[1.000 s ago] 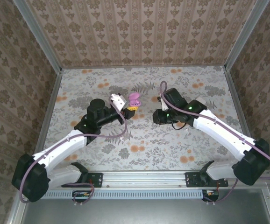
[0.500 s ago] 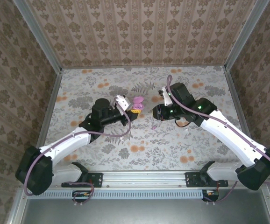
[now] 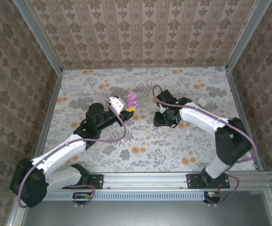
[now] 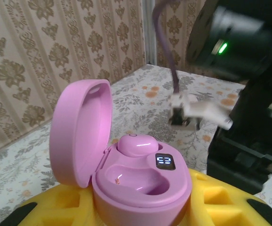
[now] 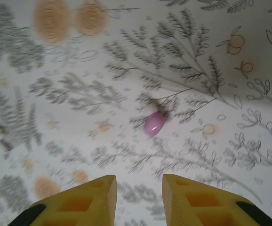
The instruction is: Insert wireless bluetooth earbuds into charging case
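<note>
left gripper [image 4: 140, 212] clamped on charging case [image 4: 126, 193], lid [image 4: 82, 127] open, presenting empty well [image 4: 136, 180]; seated earbud [image 4: 137, 145] in other well; right gripper [image 5: 139, 197] jaws apart, empty, over loose earbud [image 5: 154, 123] on bench [image 5: 56, 117], likely lining up pick

I read one marking. In the left wrist view, the case [image 4: 140, 188] carries a small dark display [image 4: 164, 160] on its inner deck, at 4 o'clock from the seated earbud [image 4: 137, 145]. It shows two pale-blue characters. They are blurred: they resemble "53", but I cannot confirm either digit.
</note>
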Controlling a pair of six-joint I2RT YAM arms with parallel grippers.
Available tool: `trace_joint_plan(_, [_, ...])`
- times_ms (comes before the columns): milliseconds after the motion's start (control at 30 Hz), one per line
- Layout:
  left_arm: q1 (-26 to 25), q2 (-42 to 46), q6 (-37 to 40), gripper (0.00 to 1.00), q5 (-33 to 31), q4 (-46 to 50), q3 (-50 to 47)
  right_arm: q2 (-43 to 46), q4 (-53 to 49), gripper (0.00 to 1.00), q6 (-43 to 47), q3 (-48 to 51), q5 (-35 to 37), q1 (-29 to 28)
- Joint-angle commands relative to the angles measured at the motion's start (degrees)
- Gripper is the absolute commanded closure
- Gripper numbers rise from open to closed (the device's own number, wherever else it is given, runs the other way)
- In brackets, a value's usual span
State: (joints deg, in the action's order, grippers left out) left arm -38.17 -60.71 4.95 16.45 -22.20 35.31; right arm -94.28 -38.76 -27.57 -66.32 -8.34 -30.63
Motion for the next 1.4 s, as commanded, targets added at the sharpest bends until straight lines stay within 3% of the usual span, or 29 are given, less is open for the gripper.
trace_joint_plan(0, [0.03,2.78,0.67,0.66,-1.94,0.57,-0.42,-5.69,0.38,0.65,0.50,-4.26,0.15,0.89])
trace_joint_plan(233, [0.20,6.89,0.41,0.66,-2.90,1.25,-0.86,-14.21,-1.30,0.66,1.32,-8.11,-1.16,0.84])
trace_joint_plan(467, [0.20,6.67,0.41,0.66,-2.34,1.12,0.00,-16.62,-1.99,0.69,2.74,-7.35,-3.15,0.50])
trace_joint_plan(867, [0.25,5.63,-0.11,0.66,-1.33,0.61,0.64,-11.69,-7.36,0.71,9.09,-1.79,-0.40,-1.01])
trace_joint_plan(1067, [0.13,5.25,-0.12,0.66,-0.98,0.54,0.99,-9.68,-13.15,0.65,10.96,-2.28,7.93,-0.85])
trace_joint_plan(1367, [0.13,5.76,0.23,0.66,-1.13,1.24,0.92,-5.12,-10.03,0.64,5.61,-0.55,10.50,1.15])
